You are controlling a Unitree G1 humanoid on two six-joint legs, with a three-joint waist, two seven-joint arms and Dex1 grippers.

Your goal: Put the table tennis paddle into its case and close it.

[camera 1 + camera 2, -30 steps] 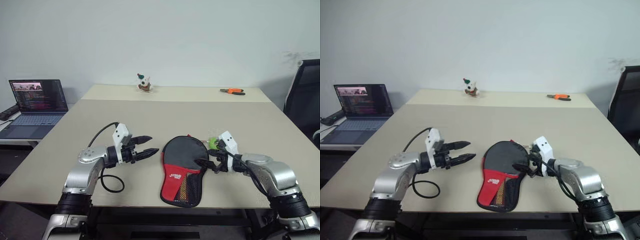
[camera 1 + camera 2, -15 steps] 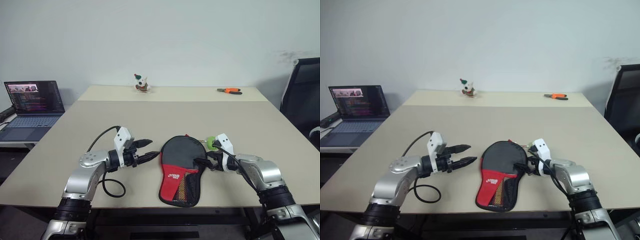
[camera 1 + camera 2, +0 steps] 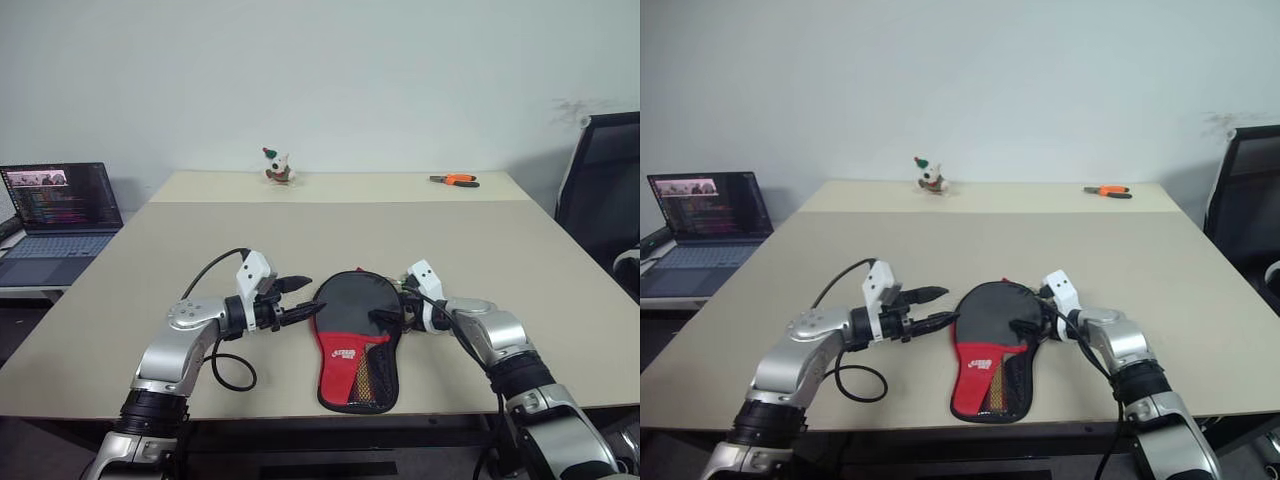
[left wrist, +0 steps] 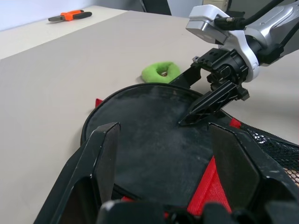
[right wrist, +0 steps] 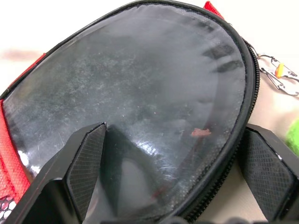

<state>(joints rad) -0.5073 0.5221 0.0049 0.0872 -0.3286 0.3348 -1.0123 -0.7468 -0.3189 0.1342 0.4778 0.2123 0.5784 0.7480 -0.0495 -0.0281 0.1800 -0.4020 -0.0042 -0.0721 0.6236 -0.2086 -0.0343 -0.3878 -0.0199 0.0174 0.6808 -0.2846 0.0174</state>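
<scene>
Lying flat near the front edge of the beige table: soft black-and-red paddle-shaped fabric case. Hovering at its left rim, left gripper, fingers parted, holding nothing. Straddling its right rim, right gripper, spread wide. Sitting just beside: small green ring-shaped ball.

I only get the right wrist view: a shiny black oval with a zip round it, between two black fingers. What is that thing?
Observer: A paddle-shaped case lying flat on a table. Its lower half is red with a mesh pocket.
Visitor: Is the other arm anywhere near?
Observer: Yes. The left gripper, open, points at the case's left edge.
Visitor: And that bit of green at my edge?
Observer: A small green ring on the table, just beyond the case.
</scene>
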